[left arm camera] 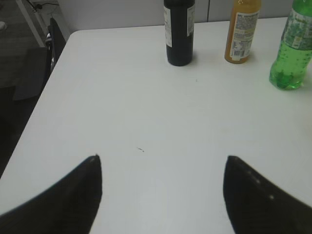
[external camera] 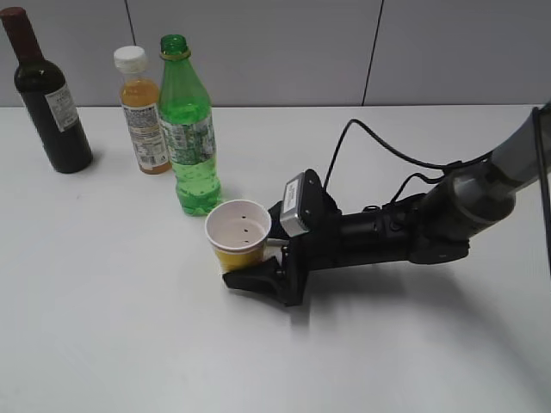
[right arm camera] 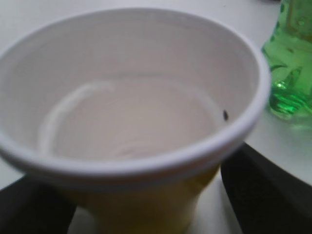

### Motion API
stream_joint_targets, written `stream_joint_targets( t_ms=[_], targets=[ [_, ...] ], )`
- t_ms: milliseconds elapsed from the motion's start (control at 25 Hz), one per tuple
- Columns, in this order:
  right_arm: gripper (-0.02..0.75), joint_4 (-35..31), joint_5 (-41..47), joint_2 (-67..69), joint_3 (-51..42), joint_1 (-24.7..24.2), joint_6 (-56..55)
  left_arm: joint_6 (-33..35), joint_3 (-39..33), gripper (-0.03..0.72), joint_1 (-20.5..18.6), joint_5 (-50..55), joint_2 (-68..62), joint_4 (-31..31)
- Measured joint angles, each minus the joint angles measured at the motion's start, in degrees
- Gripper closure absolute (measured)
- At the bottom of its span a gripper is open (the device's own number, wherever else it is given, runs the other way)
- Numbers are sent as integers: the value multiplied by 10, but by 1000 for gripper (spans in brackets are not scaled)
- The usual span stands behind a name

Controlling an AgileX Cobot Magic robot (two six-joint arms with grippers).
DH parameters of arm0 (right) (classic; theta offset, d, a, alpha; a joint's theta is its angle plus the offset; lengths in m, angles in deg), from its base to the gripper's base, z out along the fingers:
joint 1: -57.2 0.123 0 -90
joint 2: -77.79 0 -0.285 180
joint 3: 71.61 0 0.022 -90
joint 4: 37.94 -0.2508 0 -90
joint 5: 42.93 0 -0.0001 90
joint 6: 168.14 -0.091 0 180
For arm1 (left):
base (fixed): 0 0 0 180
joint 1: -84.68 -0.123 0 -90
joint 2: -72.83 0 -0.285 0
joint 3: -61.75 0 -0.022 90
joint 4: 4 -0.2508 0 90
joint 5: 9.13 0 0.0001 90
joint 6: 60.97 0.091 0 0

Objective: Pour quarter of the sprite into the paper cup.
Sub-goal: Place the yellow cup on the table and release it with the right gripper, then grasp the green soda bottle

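your right gripper [external camera: 244, 261] is open around the paper cup [external camera: 238, 235], upright on the table [external camera: 129, 327] just beside the sprite [external camera: 187, 125]; your left gripper [left arm camera: 163, 187] hangs spread, holding nothing.

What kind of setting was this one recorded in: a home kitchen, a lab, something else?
Most likely a lab or office test bench, not a kitchen: a bare white table against plain grey wall panels, with only staged props, a wine bottle, an orange-juice bottle, the sprite and a paper cup.
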Motion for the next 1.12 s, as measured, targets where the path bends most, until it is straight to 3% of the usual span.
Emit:
stream_joint_targets(
  t_ms=[360, 640, 840, 1120],
  targets=[
    [80, 34, 6, -73, -74, -63, 1, 0, 0, 99, 0, 0, 0, 0],
    [88, 27, 78, -151, -126, -108, 1, 0, 0, 99, 0, 0, 0, 0],
    [94, -42, 172, -232, -137, -111, 1, 0, 0, 99, 0, 0, 0, 0],
    [106, -240, 345, -310, -130, -112, 1, 0, 0, 99, 0, 0, 0, 0]
  ],
)
